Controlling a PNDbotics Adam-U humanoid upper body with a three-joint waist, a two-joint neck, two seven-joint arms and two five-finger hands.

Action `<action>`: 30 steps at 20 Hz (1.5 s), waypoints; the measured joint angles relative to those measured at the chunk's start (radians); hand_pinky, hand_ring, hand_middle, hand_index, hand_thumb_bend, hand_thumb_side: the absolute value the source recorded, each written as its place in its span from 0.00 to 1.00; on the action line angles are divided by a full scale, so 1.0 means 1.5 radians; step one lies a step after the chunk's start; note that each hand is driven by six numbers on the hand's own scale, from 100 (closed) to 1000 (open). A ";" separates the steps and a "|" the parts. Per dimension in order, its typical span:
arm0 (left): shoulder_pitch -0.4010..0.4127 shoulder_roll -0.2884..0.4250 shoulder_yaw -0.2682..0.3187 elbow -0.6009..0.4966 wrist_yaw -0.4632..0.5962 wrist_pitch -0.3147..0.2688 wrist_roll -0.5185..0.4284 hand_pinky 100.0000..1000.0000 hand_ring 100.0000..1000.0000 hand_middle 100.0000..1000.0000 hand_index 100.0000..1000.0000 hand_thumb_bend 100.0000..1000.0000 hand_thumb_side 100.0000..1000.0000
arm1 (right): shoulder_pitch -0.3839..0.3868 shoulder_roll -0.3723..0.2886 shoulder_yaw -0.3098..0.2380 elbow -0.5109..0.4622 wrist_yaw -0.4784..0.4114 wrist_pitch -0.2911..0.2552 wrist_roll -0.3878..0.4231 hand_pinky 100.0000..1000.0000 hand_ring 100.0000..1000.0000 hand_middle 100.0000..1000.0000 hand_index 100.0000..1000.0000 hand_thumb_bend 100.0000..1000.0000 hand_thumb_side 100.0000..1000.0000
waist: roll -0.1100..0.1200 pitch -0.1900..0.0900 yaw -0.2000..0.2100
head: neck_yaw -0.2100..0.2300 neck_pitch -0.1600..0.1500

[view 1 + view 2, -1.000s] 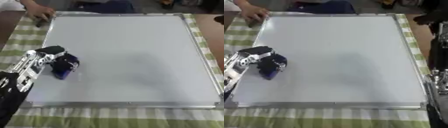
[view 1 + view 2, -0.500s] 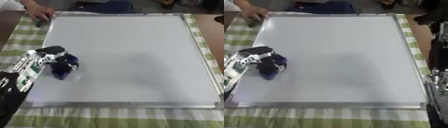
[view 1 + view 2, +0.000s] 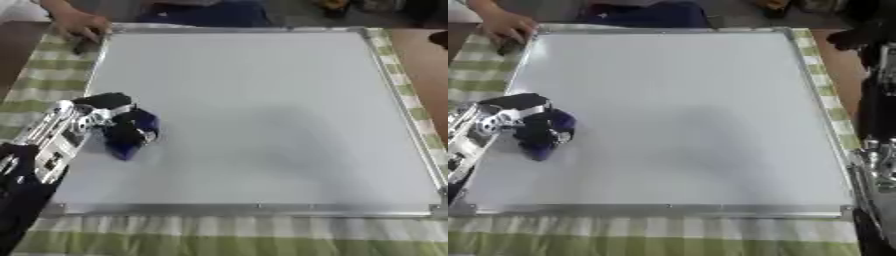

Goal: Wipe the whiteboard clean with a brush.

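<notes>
A large whiteboard (image 3: 262, 110) with a silver frame lies flat on a green checked cloth, and its surface looks blank. My left hand (image 3: 105, 120) comes in from the lower left and is shut on a blue brush (image 3: 129, 135), which is pressed on the board near its left side. My right arm (image 3: 877, 165) shows along the right edge in the right eye view. Its hand is raised.
A person's hand (image 3: 77, 26) rests on the board's far left corner, holding a small dark thing. The green checked cloth (image 3: 219, 235) runs around the board. Brown table (image 3: 429, 55) shows at the far right.
My left hand and the brush have stayed in about the same place on the left side of the board, shifting only slightly.
</notes>
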State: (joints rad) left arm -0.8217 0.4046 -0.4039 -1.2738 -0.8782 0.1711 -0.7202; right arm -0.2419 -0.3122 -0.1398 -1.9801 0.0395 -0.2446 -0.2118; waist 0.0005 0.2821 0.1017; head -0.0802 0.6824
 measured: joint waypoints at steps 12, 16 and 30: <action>0.000 -0.013 -0.045 -0.043 0.003 -0.022 -0.009 0.31 0.40 0.12 0.05 0.05 0.59 | 0.000 0.000 0.000 0.000 -0.001 0.002 -0.001 0.68 0.58 0.42 0.43 0.00 0.91 | 0.001 0.000 -0.003 | 0.002 0.000; 0.000 -0.020 -0.057 -0.054 0.000 -0.028 -0.014 0.31 0.39 0.12 0.05 0.04 0.59 | 0.000 0.000 0.000 0.000 -0.001 0.002 0.000 0.68 0.58 0.42 0.43 0.00 0.91 | 0.000 0.001 -0.003 | 0.001 0.000; 0.000 -0.024 -0.068 -0.060 -0.021 -0.036 -0.006 0.32 0.40 0.12 0.05 0.05 0.56 | 0.000 0.000 0.000 0.000 -0.001 0.002 -0.001 0.68 0.58 0.42 0.43 0.00 0.91 | 0.002 0.001 -0.003 | -0.001 0.001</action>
State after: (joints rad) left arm -0.8216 0.3686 -0.5053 -1.3644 -0.9105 0.1176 -0.7289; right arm -0.2419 -0.3122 -0.1398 -1.9801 0.0375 -0.2422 -0.2139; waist 0.0038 0.2840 0.0976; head -0.0824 0.6837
